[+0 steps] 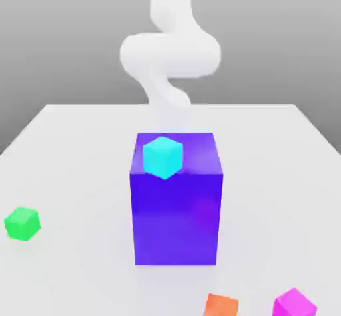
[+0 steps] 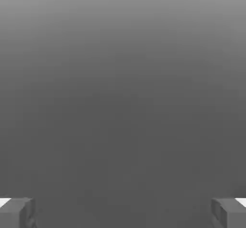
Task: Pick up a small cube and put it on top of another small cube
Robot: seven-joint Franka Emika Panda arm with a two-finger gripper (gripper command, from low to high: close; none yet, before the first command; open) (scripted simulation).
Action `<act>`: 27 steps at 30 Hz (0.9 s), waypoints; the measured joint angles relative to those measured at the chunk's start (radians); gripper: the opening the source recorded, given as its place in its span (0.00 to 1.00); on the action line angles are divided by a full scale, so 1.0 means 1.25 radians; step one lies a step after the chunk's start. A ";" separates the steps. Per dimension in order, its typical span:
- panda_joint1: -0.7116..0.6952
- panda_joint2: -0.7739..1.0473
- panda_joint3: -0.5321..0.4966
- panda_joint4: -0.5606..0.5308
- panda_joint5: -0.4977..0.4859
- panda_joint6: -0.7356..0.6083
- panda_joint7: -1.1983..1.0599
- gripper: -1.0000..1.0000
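Observation:
The small magenta-pink cube (image 1: 294, 303) rests on the white table at the front of the exterior view's right. Just to its left lies the orange cube (image 1: 221, 305), the two standing apart. My white arm (image 1: 170, 51) rises at the far side of the table, behind the big block. In the hand view my gripper (image 2: 123, 212) is open: its grey fingertips (image 2: 17, 212) stand far apart, with nothing but plain grey between them.
A big purple-blue block (image 1: 176, 208) stands in the middle of the table (image 1: 80, 148) with a small cyan cube (image 1: 162, 156) on its top. A small green cube (image 1: 22, 223) lies at the exterior view's left.

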 joint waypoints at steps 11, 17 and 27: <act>0.038 0.324 0.065 0.016 -0.030 0.089 -0.022 0.50; 0.065 0.498 0.098 0.025 -0.056 0.136 -0.027 0.50; 0.124 0.789 0.128 0.039 -0.101 0.215 -0.033 0.50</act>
